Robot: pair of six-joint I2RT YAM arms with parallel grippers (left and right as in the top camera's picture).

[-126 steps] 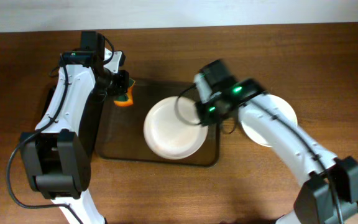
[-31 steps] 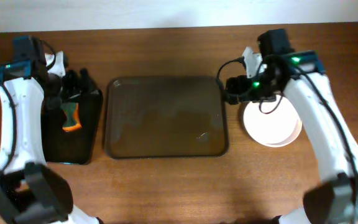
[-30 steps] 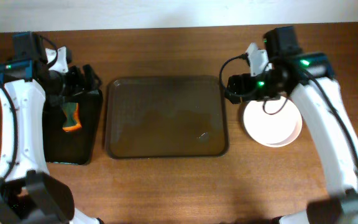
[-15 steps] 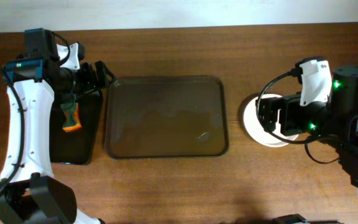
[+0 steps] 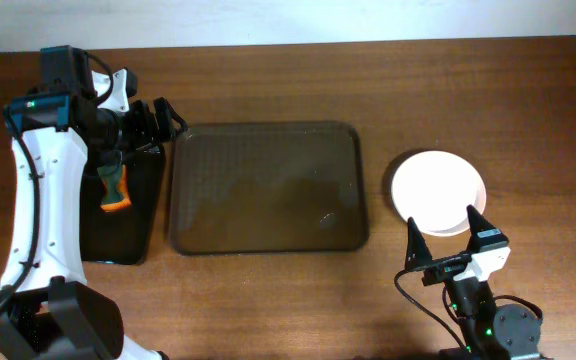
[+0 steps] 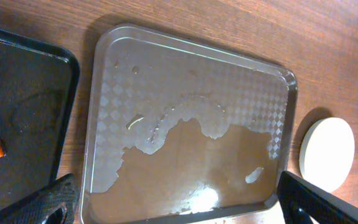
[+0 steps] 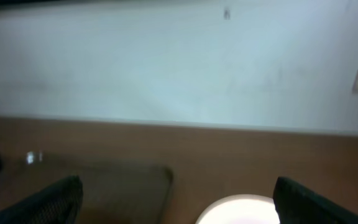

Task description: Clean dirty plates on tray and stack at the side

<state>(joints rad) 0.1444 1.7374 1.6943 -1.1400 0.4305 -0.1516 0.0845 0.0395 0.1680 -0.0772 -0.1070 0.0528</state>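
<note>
the plates (image 5: pixel 438 190) sit stacked just ahead of the right hand (image 5: pixel 446 235), which is spread apart and empty (likely clean, so parked off-tray). the tray (image 5: pixel 268 190), wet but bare, lies just beyond the left hand (image 5: pixel 161 122), likewise apart.
</note>
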